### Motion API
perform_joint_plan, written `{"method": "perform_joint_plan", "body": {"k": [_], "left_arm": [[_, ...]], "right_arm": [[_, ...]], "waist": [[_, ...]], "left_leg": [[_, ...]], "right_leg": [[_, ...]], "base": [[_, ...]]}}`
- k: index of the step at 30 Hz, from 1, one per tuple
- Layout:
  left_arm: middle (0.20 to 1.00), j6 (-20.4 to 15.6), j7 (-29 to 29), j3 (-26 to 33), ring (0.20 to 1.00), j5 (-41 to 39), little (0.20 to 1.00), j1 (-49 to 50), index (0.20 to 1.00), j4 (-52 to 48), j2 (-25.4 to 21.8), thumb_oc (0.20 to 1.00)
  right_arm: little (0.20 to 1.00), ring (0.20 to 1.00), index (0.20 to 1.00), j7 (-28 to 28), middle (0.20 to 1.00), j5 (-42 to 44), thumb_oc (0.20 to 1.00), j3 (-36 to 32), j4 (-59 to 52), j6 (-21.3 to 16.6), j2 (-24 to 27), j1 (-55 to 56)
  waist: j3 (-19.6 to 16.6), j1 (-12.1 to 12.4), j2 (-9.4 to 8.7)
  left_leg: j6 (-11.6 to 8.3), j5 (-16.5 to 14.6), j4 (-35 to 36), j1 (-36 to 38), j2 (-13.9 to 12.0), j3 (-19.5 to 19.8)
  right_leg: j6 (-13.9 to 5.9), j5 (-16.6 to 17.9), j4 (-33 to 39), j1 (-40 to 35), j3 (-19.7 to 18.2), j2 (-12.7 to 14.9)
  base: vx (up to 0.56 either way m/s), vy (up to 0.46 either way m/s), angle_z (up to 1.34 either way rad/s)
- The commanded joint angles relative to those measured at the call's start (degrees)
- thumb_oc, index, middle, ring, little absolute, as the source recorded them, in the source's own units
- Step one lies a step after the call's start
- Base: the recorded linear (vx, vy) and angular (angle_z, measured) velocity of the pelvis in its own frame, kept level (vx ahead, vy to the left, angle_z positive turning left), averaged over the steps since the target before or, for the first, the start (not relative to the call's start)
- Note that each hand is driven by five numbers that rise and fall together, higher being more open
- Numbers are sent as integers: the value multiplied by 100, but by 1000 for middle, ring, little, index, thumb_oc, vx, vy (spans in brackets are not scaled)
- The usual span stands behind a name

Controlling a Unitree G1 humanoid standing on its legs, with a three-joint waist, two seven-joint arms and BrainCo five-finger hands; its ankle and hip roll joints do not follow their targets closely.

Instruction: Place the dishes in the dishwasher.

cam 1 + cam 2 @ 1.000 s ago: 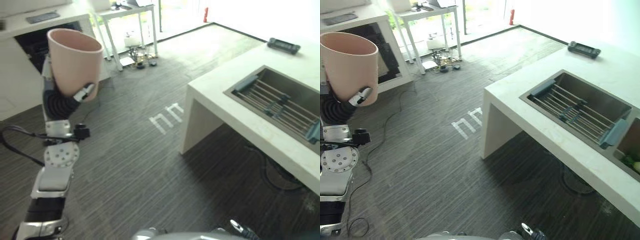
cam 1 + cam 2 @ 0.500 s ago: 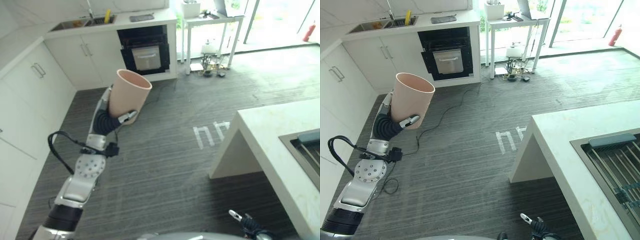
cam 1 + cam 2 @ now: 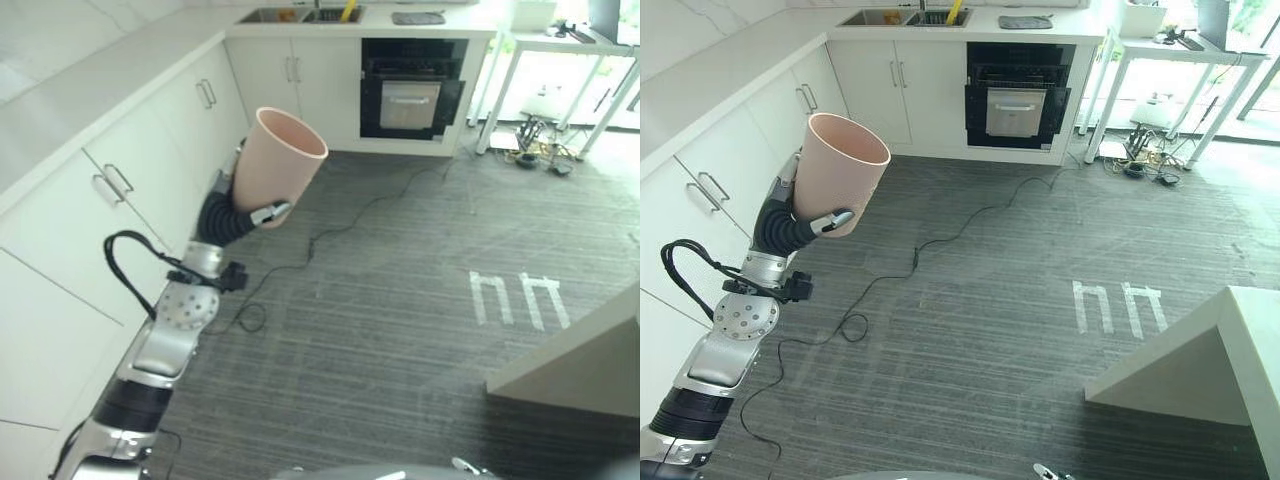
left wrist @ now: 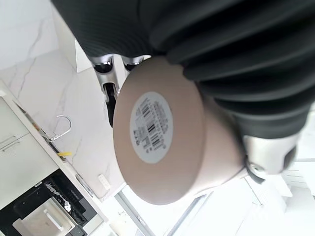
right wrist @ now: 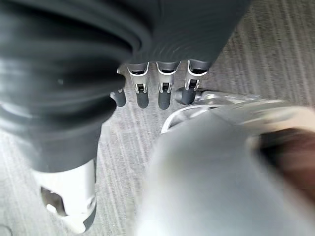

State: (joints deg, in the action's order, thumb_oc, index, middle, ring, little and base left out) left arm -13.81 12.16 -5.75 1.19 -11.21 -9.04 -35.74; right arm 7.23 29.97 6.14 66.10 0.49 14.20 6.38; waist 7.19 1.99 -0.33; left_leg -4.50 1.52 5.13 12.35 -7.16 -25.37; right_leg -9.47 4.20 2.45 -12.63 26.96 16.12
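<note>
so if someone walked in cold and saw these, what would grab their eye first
Most likely the big pink cup, held up in the air mouth-up by the left hand, whose fingers curl round its lower part beside the white cabinets. Next, the dark built-in appliance with its door open, set under the far counter across the grey striped floor. The right hand hangs low over that floor, holding nothing.

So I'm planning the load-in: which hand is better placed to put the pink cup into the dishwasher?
Left. The left hand already grips the pink cup, raised and open end up, on the side of the white cabinets. The right hand hangs over the floor with straight fingers and holds nothing.
</note>
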Motion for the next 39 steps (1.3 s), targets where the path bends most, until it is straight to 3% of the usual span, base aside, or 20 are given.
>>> {"method": "perform_joint_plan", "body": {"k": [1, 3, 4, 5, 7, 11, 17, 27, 28, 33, 36, 38, 39], "left_arm": [[200, -155, 17, 313, 200, 56, 200, -76, 200, -404, 0, 200], [200, -192, -82, 379, 200, 43, 200, -39, 200, -425, -28, 200], [200, -441, -228, 445, 200, -57, 200, -21, 200, -307, -152, 200], [200, -450, -180, 355, 200, -25, 200, -117, 200, -242, -200, 200], [200, -526, -97, 211, 200, -32, 200, -364, 200, -29, -256, 200], [200, -499, -73, 120, 200, -63, 200, -488, 200, 37, -181, 200], [200, -287, -114, 95, 200, 33, 200, -404, 200, -192, -141, 200], [200, -343, -242, 116, 200, -122, 200, -288, 200, -309, -52, 200], [200, -479, 298, -270, 200, -201, 200, -625, 200, 284, 141, 200], [200, -276, 239, -315, 200, -158, 200, -629, 200, 106, 161, 200], [200, -196, 277, -290, 200, -215, 200, -647, 200, 120, 130, 200], [200, -80, 289, -260, 200, -194, 200, -623, 200, 74, 148, 200], [200, -45, 298, -254, 200, -213, 200, -605, 200, 42, 157, 200]], "right_arm": [[1000, 1000, 1000, -11, 1000, 142, 1000, -85, 56, -75, -4, -180], [1000, 1000, 1000, -29, 1000, 243, 1000, -116, 30, -126, -49, -182], [1000, 1000, 1000, -116, 1000, 214, 1000, -104, -166, -323, -133, -154], [1000, 1000, 1000, -123, 1000, 181, 1000, -49, -276, -306, -135, -154], [1000, 1000, 1000, -32, 1000, 30, 1000, 50, -333, -319, -172, -197], [1000, 1000, 1000, -50, 1000, 41, 1000, 276, -304, -247, -116, -261], [1000, 1000, 1000, -119, 1000, 199, 1000, 28, -170, 26, -36, -203], [1000, 1000, 1000, -23, 1000, 165, 1000, -70, -134, -209, -87, -96], [1000, 1000, 1000, 325, 1000, 510, 1000, -216, 149, -104, 32, -136], [1000, 1000, 1000, 34, 1000, 661, 1000, -62, -463, -182, 15, -184], [1000, 1000, 1000, 55, 1000, 323, 1000, 63, -632, -201, 78, -258], [1000, 1000, 1000, 169, 1000, -35, 1000, 183, -586, -140, 140, -372], [1000, 1000, 1000, 126, 1000, -222, 1000, 273, -637, -84, 170, -410]], "waist": [[-130, 25, 115], [-109, 115, 97], [-71, 142, 94], [0, 64, 86], [100, 10, 43], [82, 33, 28], [-62, -50, 31], [-109, -57, 90], [-148, -459, 167], [-181, -414, 94], [-171, -403, 25], [-129, -373, -133], [-68, -333, -206]], "left_leg": [[-171, 11, -28, -348, -218, 343], [-67, -31, -13, -388, -95, 383], [234, -170, -13, -496, 181, 586], [339, -229, -13, -499, 273, 764], [333, -238, -70, -515, 279, 923], [185, -92, -101, -512, 66, 770], [12, -96, -84, -407, -21, 692], [34, -171, -57, -380, 61, 712], [-40, -243, -148, -320, 68, 946], [27, -278, -109, -265, 104, 944], [18, -372, -432, -371, 92, 919], [89, -727, -1449, -769, 183, 840], [66, -621, -2079, -1084, 131, 819]], "right_leg": [[-179, -282, -162, 370, -92, -182], [-267, -279, -334, 430, -13, -38], [-284, -513, -1342, 754, -318, -47], [-296, -422, -1772, 1066, -627, -84], [-257, -190, -1777, 1385, -874, 41], [-173, -499, -1126, 968, -696, -145], [-124, -427, -316, 529, -775, -307], [-146, -356, -145, 452, -702, -268], [165, -439, 7, 506, -1339, -824], [178, -535, -89, 456, -1326, -871], [254, -601, -119, 456, -1366, -975], [365, -634, -150, 461, -1442, -1016], [442, -641, -153, 435, -1466, -1019]], "base": [[-12, 194, 0], [-2, 258, 17], [32, 272, 26], [36, 204, 23], [22, -95, 32], [37, -144, 26], [96, -61, -18], [12, 14, -3], [18, 47, 5], [50, -49, -2], [74, -165, -2], [101, -247, 3], [23, -192, 18]]}}
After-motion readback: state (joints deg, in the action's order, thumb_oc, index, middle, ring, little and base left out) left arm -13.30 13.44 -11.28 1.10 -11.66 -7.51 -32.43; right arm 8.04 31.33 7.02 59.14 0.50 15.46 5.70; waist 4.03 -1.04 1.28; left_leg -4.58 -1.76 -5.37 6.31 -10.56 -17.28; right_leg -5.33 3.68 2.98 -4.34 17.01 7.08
